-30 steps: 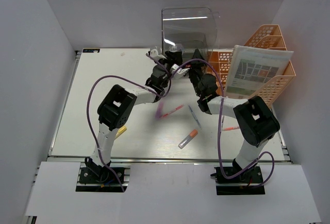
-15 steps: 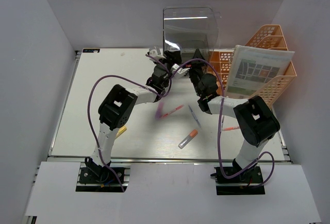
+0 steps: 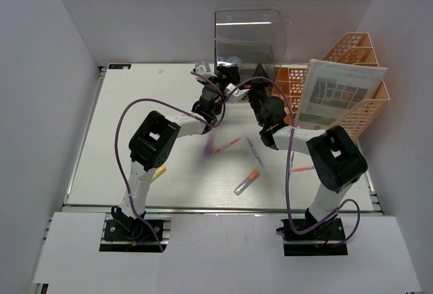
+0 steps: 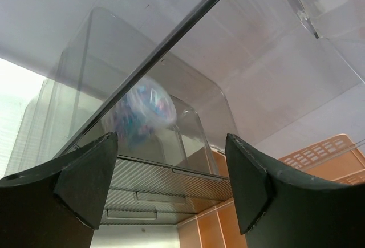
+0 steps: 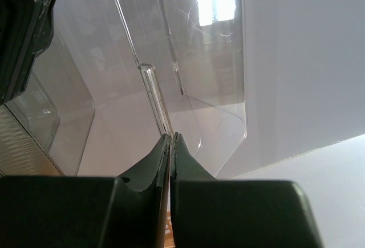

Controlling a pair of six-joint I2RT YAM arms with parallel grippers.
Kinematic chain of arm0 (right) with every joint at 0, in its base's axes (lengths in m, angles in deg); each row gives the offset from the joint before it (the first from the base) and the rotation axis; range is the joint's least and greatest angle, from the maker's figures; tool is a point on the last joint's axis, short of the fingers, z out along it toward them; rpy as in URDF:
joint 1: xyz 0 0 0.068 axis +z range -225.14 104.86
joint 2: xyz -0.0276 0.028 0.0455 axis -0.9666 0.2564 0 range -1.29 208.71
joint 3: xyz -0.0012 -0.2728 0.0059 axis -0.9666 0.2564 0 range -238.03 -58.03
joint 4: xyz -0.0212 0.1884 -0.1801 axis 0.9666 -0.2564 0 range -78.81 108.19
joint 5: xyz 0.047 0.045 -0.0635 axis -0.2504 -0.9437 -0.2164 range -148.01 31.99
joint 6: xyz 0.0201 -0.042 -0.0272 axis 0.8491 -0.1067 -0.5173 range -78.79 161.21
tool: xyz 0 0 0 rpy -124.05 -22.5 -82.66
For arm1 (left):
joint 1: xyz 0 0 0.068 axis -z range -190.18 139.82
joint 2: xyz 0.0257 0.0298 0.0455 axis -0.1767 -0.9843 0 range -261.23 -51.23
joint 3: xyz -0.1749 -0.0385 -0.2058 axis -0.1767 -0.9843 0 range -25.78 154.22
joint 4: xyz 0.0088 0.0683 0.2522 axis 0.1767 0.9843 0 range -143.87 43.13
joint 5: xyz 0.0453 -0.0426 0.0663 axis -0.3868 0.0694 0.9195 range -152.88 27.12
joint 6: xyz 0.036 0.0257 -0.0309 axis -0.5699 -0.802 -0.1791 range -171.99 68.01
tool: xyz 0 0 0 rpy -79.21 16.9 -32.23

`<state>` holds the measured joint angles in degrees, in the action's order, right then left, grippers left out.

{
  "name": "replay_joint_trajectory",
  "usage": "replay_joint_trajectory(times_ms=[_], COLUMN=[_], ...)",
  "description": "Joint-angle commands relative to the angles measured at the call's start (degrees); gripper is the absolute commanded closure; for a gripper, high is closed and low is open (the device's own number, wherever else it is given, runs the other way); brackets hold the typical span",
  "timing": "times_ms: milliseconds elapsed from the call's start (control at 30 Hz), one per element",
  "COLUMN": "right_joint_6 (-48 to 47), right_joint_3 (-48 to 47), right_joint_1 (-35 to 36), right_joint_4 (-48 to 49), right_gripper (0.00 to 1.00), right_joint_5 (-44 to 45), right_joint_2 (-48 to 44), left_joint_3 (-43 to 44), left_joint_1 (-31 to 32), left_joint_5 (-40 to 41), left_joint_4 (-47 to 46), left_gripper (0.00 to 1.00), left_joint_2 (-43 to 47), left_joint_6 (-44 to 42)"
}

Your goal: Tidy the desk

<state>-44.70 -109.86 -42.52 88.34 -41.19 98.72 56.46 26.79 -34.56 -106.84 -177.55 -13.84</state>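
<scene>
Hovering at clear box (image 3: 247,37) – L gripper (image 4: 171,139) spread wide, R gripper (image 5: 172,137) pressed together just beside it

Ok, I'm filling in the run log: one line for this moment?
left gripper: open, empty | right gripper: shut on clear plastic lid | blurred multicoloured bundle: in clear plastic box

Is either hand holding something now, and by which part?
The right hand seems to pinch the clear lid by its thin edge. The left hand is open and holds nothing.
</scene>
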Motion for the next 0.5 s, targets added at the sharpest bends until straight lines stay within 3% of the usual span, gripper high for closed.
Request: replay_joint_trajectory(times_ms=[0, 267, 467], right_joint_6=[2.0, 1.9, 1.9], right_joint_3=[0.2, 0.2, 0.5], right_joint_1=[1.3, 1.4, 1.3], right_joint_4=[25.6, 25.7, 26.0], right_gripper=[1.0, 1.0, 1.0], right_joint_5=[0.9, 1.0, 1.4], right_joint_2=[-3.1, -3.0, -3.2], left_joint_3=[1.8, 0.9, -8.0], left_joint_1=[0.4, 0.4, 1.4], left_joint_5=[0.8, 0.1, -1.3], left_joint_4=[3.6, 2.8, 1.1], left_gripper=[0.14, 0.13, 0.14], left_joint_2=[0.8, 1.9, 8.5], left_joint_6=[0.3, 0.1, -0.7])
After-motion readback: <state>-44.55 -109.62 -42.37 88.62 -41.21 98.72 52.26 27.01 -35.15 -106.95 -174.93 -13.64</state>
